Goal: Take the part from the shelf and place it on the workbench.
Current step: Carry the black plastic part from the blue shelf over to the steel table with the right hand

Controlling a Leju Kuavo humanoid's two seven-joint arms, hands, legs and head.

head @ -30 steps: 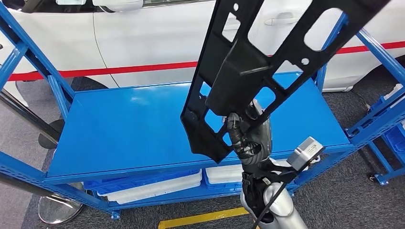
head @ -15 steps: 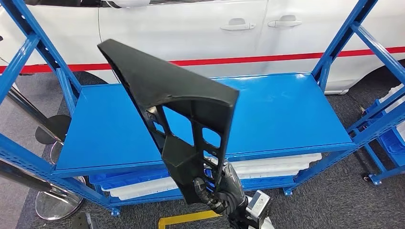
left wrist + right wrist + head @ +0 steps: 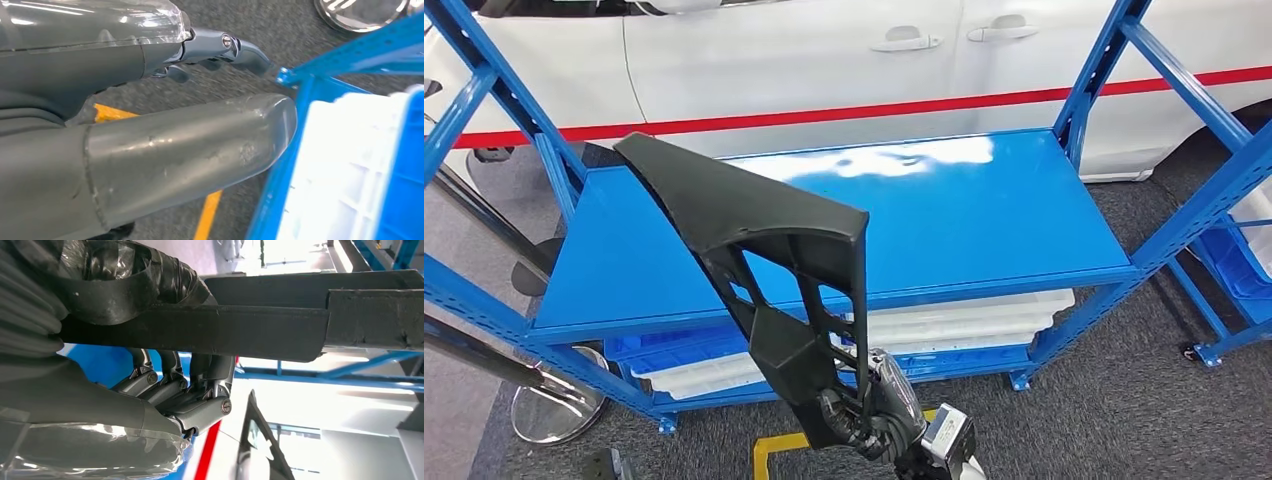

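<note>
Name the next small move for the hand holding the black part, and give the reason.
Probably keep the part held up while backing away from the blue shelf. The right hand grips the black ribbed plastic part by its lower end, below the blue surface's front edge, while the part's wide end rises tilted in front of the surface, not resting on it. The surface ahead looks bare, and the part is meant for the workbench, so backing away with it seems sensible.

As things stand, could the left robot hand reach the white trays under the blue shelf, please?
Probably yes: the left robot hand holds nothing and hangs close beside a white tray, with nothing between them. The right robot hand is occupied, gripping the black part.
</note>
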